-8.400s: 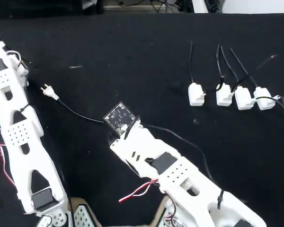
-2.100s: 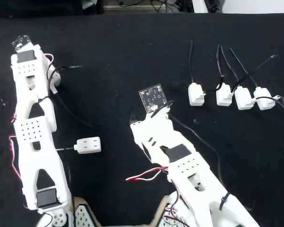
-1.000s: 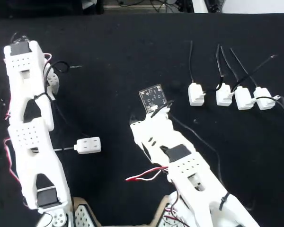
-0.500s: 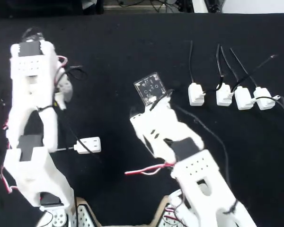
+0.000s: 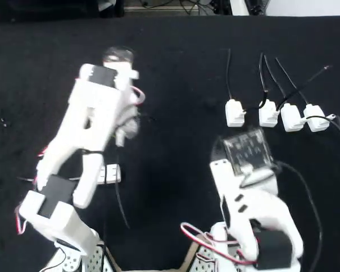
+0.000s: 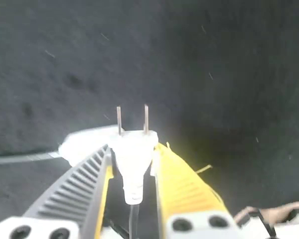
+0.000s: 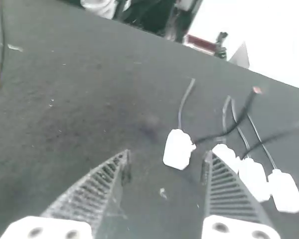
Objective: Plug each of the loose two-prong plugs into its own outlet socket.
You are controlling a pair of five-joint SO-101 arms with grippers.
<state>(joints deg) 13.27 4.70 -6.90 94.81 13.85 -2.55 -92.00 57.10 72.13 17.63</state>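
Note:
My left gripper [image 6: 133, 164] is shut on a white two-prong plug [image 6: 132, 149], whose bare prongs point away over the black table. A white outlet socket block [image 6: 82, 144] lies just behind it. In the high view the left arm [image 5: 96, 107] leans over the middle left of the table and partly covers that socket block [image 5: 109, 173]. The plug's black cable [image 5: 119, 201] trails back toward the front. My right gripper [image 7: 165, 158] is open and holds nothing. It hangs above the table and faces a row of white blocks, the nearest white block [image 7: 178, 148] lying between its fingers farther off.
Several white blocks with black cables [image 5: 275, 116] sit in a row at the back right. The right arm [image 5: 249, 187] stands just in front of them. A black cloth covers the table [image 5: 175, 62], and clutter lies beyond its far edge.
The left arm has swung from the far left toward the table's middle, carrying the plug. The right arm has pulled back and swung right, in front of the row of white blocks.

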